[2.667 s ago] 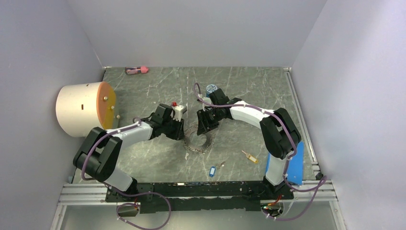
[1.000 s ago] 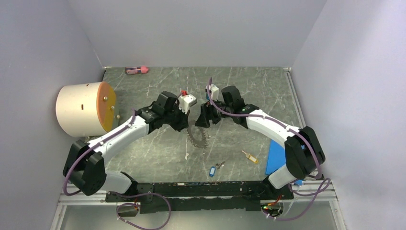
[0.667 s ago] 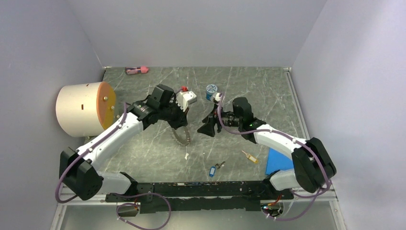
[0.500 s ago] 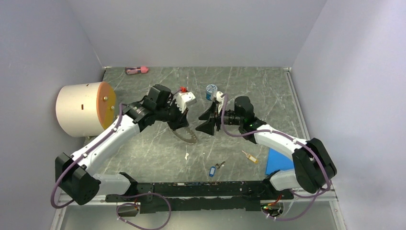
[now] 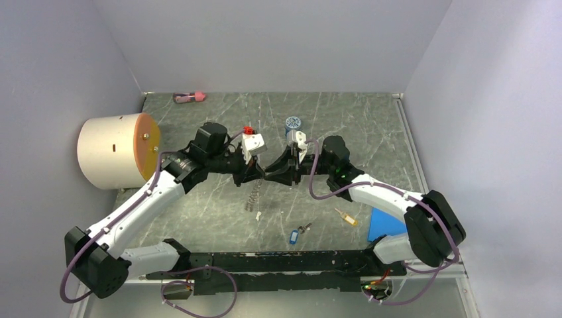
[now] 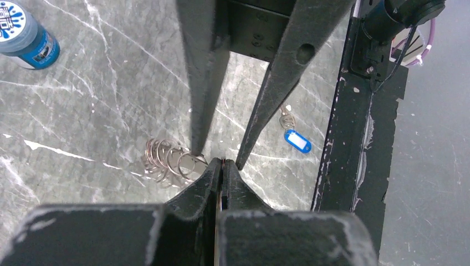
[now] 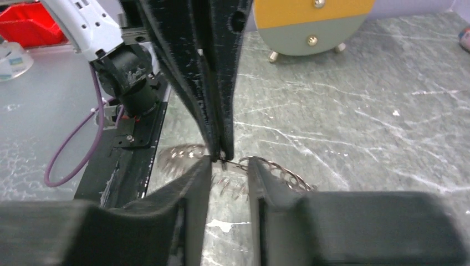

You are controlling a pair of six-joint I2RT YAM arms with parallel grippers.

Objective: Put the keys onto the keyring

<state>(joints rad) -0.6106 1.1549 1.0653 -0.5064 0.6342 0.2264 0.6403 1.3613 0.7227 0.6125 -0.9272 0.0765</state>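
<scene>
Left tool point(image 5: 260, 175), seen from above, reaches rightward at frame centre with its fingers pressed together on the keyring point(image 5: 254, 197). The right tool point(image 5: 270, 175) faces it tip to tip, pointing left. The keyring hangs from that pinch as a narrow, edge-on strip of coils, its long axis running down and slightly left toward the surface point(image 5: 219, 126). Both keys lie apart from it in the lower middle. The blue-tagged key point(image 5: 293, 236) has its tag low and its metal end pointing up-right. The yellow-headed key point(image 5: 346, 217) is further right, slanting from upper left to lower right. A blue jar point(image 5: 292, 124) stands above the tools, and a white drum point(image 5: 116, 151) with an orange face is at far left.

From the left wrist, the left tool point(image 6: 221, 166) is clamped on a thin strand at lower centre. The right tool's fingers point(image 6: 199, 83) come down from the top, spread either side of its tip. The keyring point(image 6: 169, 162) fans out leftward as overlapping loops of thin silvery wire, long axis across the frame. The blue-tagged key point(image 6: 296, 141) lies right of centre, tag lowest.

From the right wrist, the right tool point(image 7: 228, 162) shows a moderate gap with nothing gripped, and the left tool's shut tip point(image 7: 221, 149) is just beyond it. Blurred wire loops of the keyring point(image 7: 277, 173) spread to both sides.
</scene>
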